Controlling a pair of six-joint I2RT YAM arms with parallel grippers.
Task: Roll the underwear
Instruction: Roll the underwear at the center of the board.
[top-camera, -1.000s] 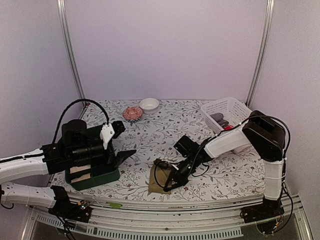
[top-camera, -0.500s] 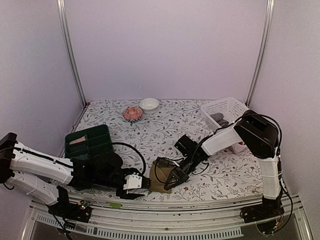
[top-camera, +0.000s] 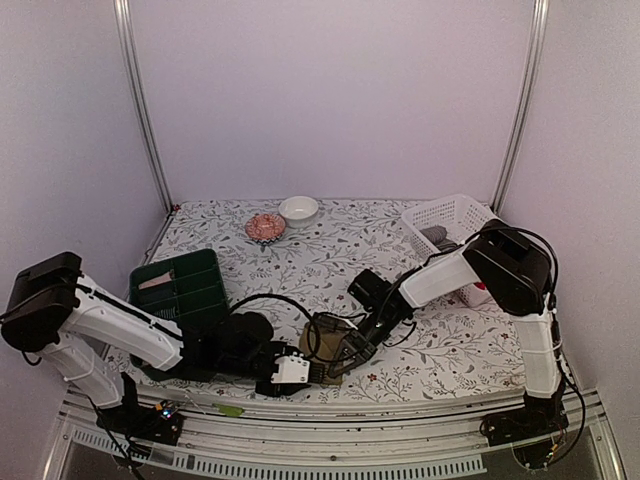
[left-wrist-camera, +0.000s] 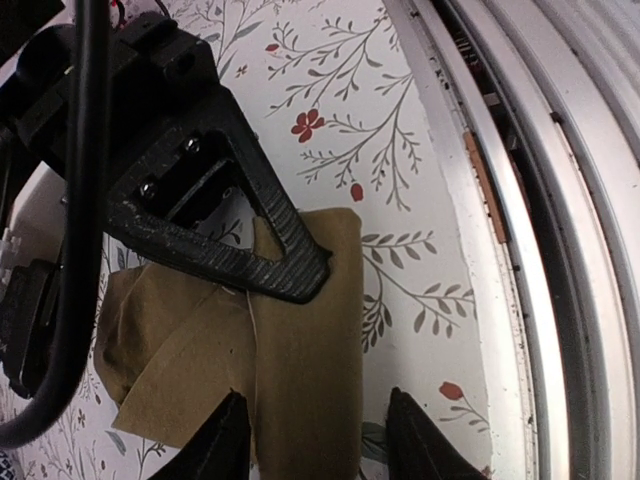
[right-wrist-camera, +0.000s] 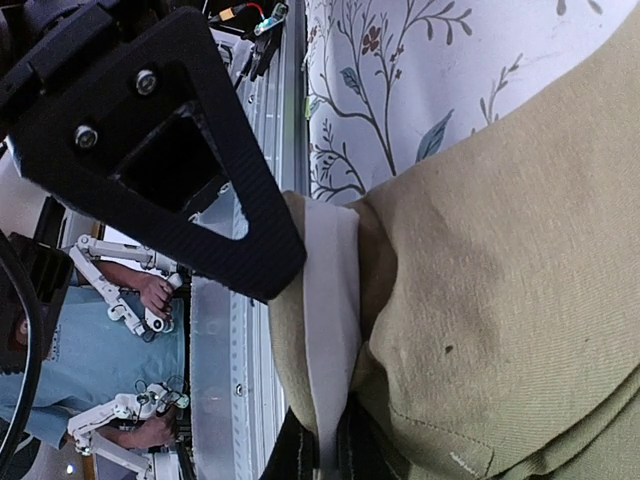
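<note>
The khaki-tan underwear (top-camera: 328, 332) lies partly folded near the table's front edge. My right gripper (top-camera: 340, 358) is shut on it; in the right wrist view its fingertips (right-wrist-camera: 325, 455) pinch the white-lined edge of the tan cloth (right-wrist-camera: 500, 250). My left gripper (top-camera: 308, 368) has come in low from the left. In the left wrist view it (left-wrist-camera: 320, 440) stands open, straddling the near edge of the folded underwear (left-wrist-camera: 300, 330); one tip is over the cloth, the other over the table. The right gripper's black finger (left-wrist-camera: 210, 245) rests on the cloth's far side.
A green bin (top-camera: 185, 285) stands at the left. A white basket (top-camera: 455, 218) holding grey garments (top-camera: 435, 237) sits at the back right. A white bowl (top-camera: 298, 208) and a pink-filled dish (top-camera: 265, 227) are at the back. The metal front rail (left-wrist-camera: 560, 250) runs just beside the cloth.
My left arm swung from the green bin down to the front edge, reached the khaki underwear and narrowed its jaws. The right gripper kept its grip and shifted the cloth slightly.
</note>
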